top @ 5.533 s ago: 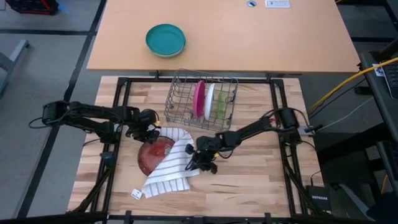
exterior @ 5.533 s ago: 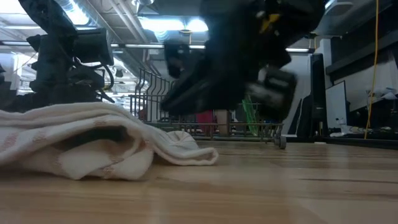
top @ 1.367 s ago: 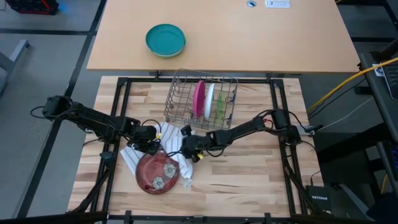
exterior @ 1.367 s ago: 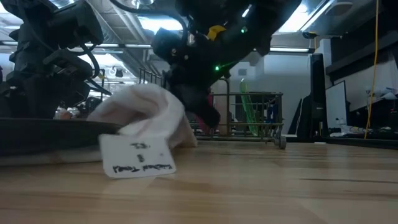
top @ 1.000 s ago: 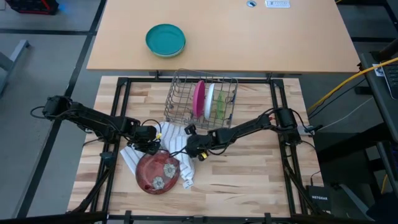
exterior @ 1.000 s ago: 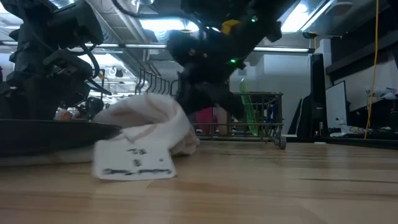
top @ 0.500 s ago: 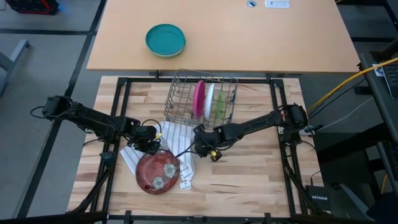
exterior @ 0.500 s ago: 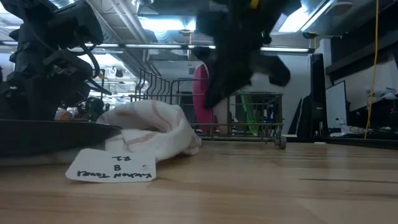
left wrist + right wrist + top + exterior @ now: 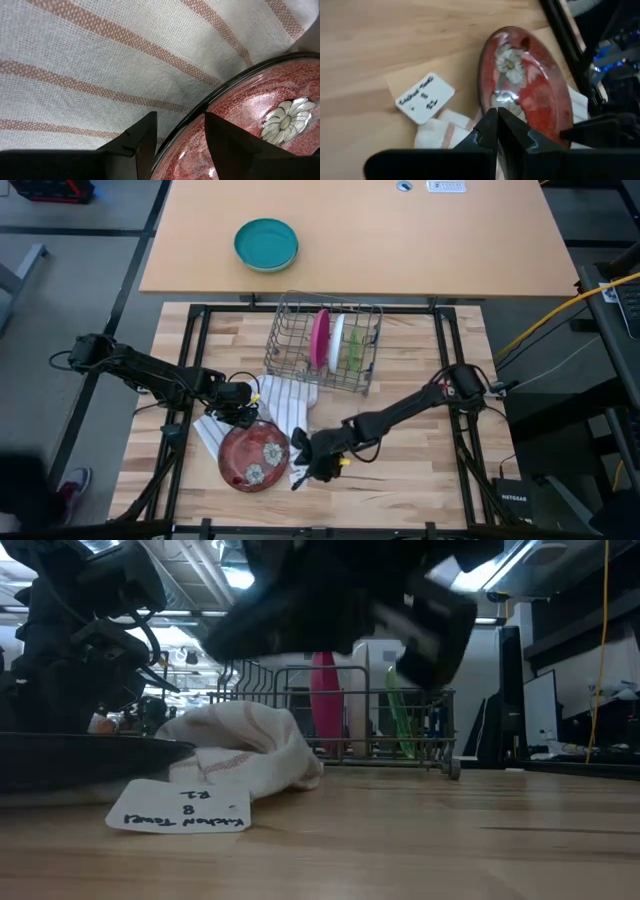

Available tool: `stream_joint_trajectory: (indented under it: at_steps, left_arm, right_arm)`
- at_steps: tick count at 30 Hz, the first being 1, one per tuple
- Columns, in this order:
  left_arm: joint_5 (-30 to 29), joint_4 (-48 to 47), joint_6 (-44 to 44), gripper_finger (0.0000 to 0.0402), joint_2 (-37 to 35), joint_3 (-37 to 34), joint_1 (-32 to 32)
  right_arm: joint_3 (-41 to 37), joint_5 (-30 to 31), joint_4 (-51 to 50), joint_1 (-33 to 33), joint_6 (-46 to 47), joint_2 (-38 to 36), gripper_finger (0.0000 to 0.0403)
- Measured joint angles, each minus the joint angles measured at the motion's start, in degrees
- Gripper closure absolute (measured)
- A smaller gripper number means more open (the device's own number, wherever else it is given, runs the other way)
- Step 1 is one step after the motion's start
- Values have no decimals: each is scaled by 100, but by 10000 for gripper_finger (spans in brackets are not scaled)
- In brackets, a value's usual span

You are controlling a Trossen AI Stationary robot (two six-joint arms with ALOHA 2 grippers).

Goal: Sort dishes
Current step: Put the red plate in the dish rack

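From above, the dark red plate lies flat on the wooden table, near the front, with the striped cloth bunched along its far and right side. My left gripper is parked right at the plate's far rim, over the cloth. My right gripper is raised at the plate's right edge, next to the cloth's white tag. The pink plate and the pale green plate stand upright on edge in the wire rack at the back of the table. The teal bowl sits well apart on the other tabletop behind.

From table height, the tag lies flat up front, the cloth is humped up behind it, and the red plate's dark rim shows on the left. The pink plate stands in the rack behind. My right arm is a big dark blur overhead, can't make out much there.

My left wrist camera: my two fingers are spread apart and straddle the plate's rim, cloth on one side, the flowered red face on the other.

My right wrist camera: my fingertips are pressed together with nothing between them, above the cloth by the plate, tag just beside.
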Motion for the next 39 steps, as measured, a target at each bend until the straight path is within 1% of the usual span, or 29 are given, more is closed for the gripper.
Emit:
stream_joint_trajectory:
  at_steps: [4, 6, 9, 14, 16, 19, 21, 26, 29, 33, 36, 39]
  left_arm:
    - [-8, 6, 0, 247, 0, 0, 0]
    - [-27, 7, 2, 247, 0, 0, 0]
    - [-32, 8, 1, 247, 0, 0, 0]
    - [-35, 24, -61, 247, 0, 0, 0]
    - [-41, 44, -165, 247, 0, 0, 0]
    - [-42, 49, -197, 247, 0, 0, 1]
    - [-42, 52, -192, 247, 0, 0, 2]
    - [-44, 52, -193, 247, 0, 0, 0]
    - [-44, 55, -194, 247, 0, 0, 0]
    - [-46, 50, -192, 247, 0, 0, 2]
    - [-52, 49, -190, 247, 0, 0, 0]
    - [-56, 20, -187, 247, 3, -2, -20]
  right_arm:
    - [-7, -136, -2, 9, -92, 80, 383]
    - [-6, -154, 42, 9, -105, 80, 370]
    - [-7, -98, 202, 9, -194, 80, 334]
    - [-2, -14, 938, 9, -197, 206, 268]
    - [-2, -12, 1138, 9, -197, 346, 250]
    - [-2, -13, 1167, 9, -314, 541, 236]
    - [-2, 41, 1206, 9, -480, 682, 234]
    - [132, 358, 1249, -16, -500, 1021, 233]
    - [337, 555, 1258, -79, -497, 1232, 233]
    - [661, 582, 1054, -152, -486, 1445, 237]
    - [805, 673, 723, -166, -474, 1463, 261]
    - [846, 817, 584, -173, -472, 1455, 303]
